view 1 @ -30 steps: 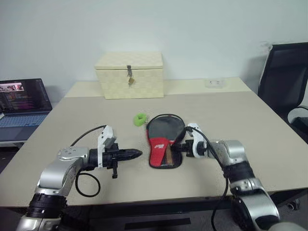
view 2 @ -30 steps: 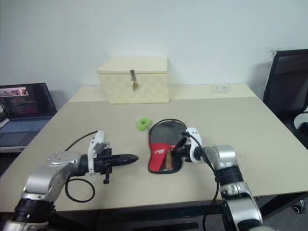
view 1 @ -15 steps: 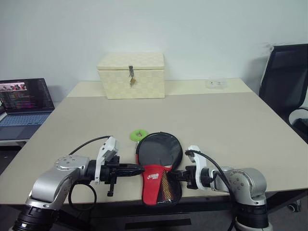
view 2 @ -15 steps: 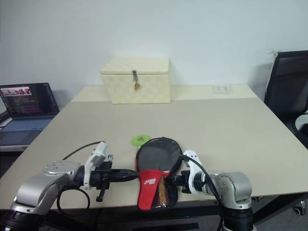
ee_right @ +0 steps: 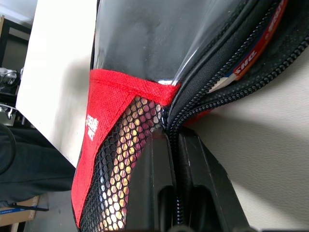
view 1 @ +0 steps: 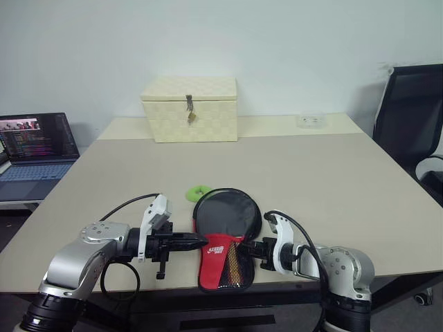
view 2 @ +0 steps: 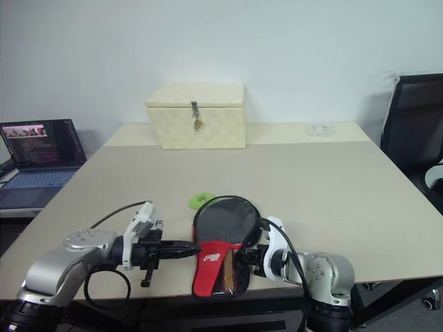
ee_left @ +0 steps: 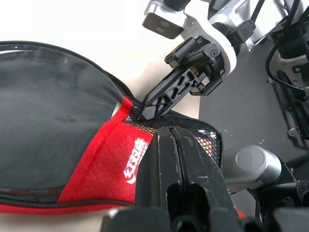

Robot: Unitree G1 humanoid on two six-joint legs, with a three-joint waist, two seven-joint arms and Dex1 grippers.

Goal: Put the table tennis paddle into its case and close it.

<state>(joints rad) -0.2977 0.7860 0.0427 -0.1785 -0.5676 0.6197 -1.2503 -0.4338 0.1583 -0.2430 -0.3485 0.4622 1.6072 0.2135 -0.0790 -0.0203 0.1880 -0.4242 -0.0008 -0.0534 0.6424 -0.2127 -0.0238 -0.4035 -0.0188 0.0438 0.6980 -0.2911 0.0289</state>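
Observation:
The case (view 1: 225, 220), a paddle-shaped pouch with a black round top and a red lower part, lies at the table's (view 1: 332, 180) front edge. Its mesh end (ee_left: 193, 130) overhangs that edge. My right gripper (view 1: 250, 247) is shut on the case's zip edge beside the mesh pocket (ee_right: 126, 159). The zip (ee_right: 227, 87) is parted there, and a red strip with white lettering (ee_right: 257, 52) shows inside. The paddle itself is partly hidden. My left gripper (view 1: 199, 240) is shut, its tip against the case's left side. The green fuzzy charm (view 1: 199, 191) lies just behind the case.
A cream latched box (view 1: 189, 109) stands at the table's back. An open laptop (view 1: 34, 146) sits on a lower surface to the left, and a black chair (view 1: 412, 117) stands to the right. A small white item (view 1: 309, 120) lies at the back right.
My right gripper has drawn back toward me, dragging the case to the front edge so that its red end overhangs. The case now meets my left gripper's tip.

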